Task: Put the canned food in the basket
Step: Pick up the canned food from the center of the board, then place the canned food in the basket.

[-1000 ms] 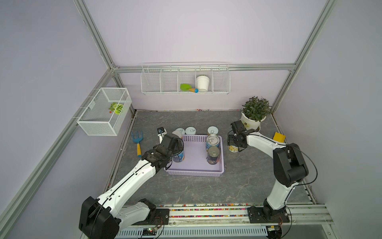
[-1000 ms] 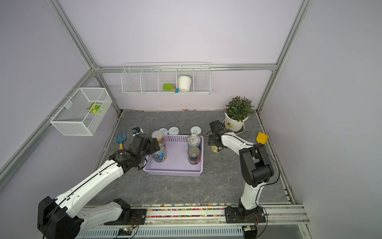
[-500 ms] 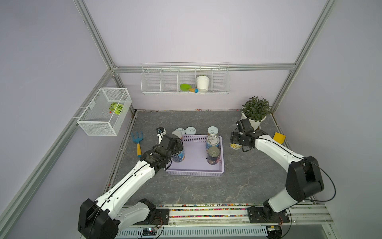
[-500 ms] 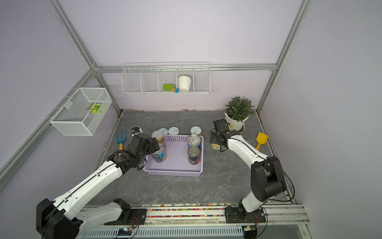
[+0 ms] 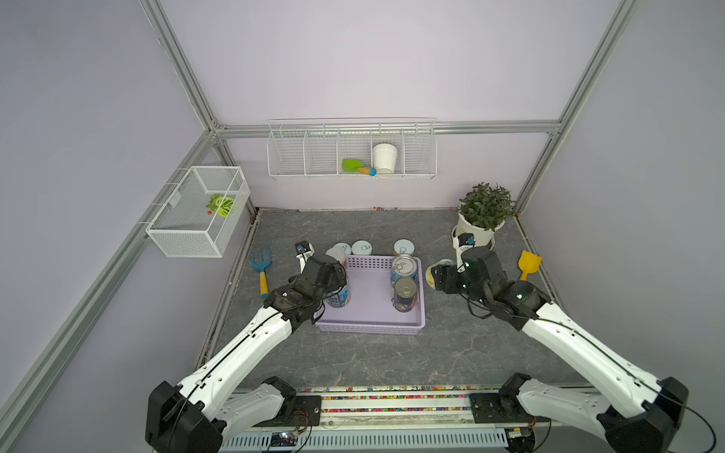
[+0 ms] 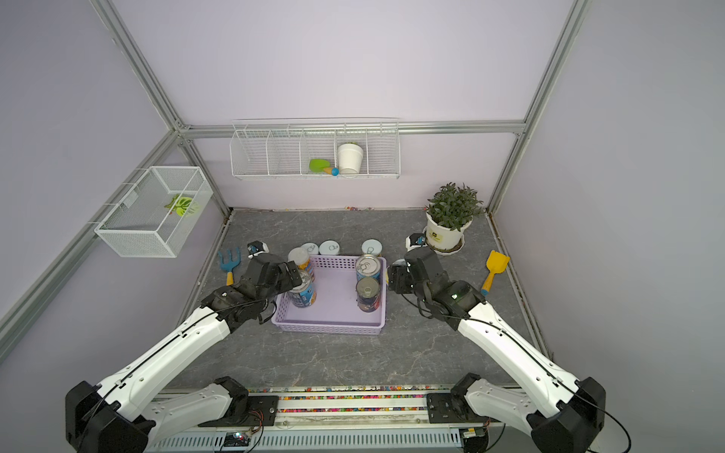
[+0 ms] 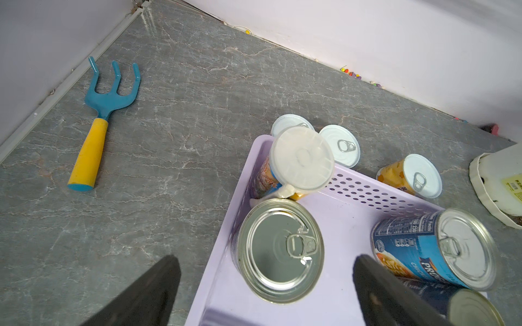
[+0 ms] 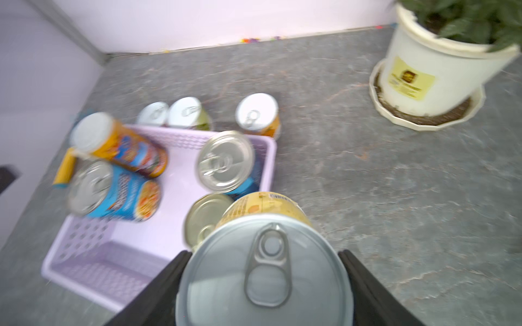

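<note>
Basket (image 5: 368, 313), lilac and perforated, near the middle of the worktop (image 5: 353, 364), somewhat closer to its far edge. Holds four cans: along its left wall a tall orange-labelled can (image 5: 336, 255) with a white plastic lid at the far corner and a blue-labelled can (image 7: 279, 248) with a silver pull-tab top just in front; along its right wall a second blue can (image 5: 404, 268) and a dark-labelled can (image 5: 406, 292) close together. Behind the far wall, on the worktop, three short white-topped cans (image 5: 361, 248), two side by side toward the left, one apart toward the right. Left claw (image 7: 265, 256) spread wide above the blue-labelled can, one finger (image 7: 152, 288) over bare worktop outside the left wall, the other inside the basket, gripping nothing. Right claw (image 8: 262, 254) clamped on the sides of a yellow-labelled can (image 8: 265, 276) with a pale pull-tab lid, just outside the basket's right wall in both top views; lifted or resting on the worktop, cannot tell. Toy rake (image 5: 262, 270) flat near the left edge, yellow shovel (image 5: 527, 264) near the right edge, potted plant (image 5: 484, 219) in the far right corner.
</note>
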`<state>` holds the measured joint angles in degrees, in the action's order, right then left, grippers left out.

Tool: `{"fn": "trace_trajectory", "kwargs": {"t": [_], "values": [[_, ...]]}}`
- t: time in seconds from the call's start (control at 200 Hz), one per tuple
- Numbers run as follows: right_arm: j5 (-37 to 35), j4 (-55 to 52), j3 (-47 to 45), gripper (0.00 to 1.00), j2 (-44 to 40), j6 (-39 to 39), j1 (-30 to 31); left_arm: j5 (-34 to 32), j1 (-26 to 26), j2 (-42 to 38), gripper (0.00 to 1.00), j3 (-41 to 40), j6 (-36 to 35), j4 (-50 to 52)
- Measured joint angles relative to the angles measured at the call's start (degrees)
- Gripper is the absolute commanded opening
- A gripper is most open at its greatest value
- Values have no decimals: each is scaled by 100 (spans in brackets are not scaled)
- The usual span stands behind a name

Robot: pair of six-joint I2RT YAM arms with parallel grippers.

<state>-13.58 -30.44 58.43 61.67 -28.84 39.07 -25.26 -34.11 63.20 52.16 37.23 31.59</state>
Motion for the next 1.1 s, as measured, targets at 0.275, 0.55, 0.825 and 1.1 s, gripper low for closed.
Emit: {"fn": "trace_trajectory", "kwargs": {"t": [0.275, 0.55, 0.825, 1.1], "values": [[-356, 315, -44, 41, 173, 260, 1362, -4, 4, -76, 100, -2, 0, 2], [-581, 579, 31, 41, 879, 476, 2225, -2, 15, -258, 100, -7, 0, 2], [-590, 782, 131, 40, 1495, 503, 2597, 0, 46, -363, 100, -76, 0, 4], [-758, 887, 168, 40, 1961, 326, 2597, 4, 63, -363, 100, -76, 0, 2]]}}
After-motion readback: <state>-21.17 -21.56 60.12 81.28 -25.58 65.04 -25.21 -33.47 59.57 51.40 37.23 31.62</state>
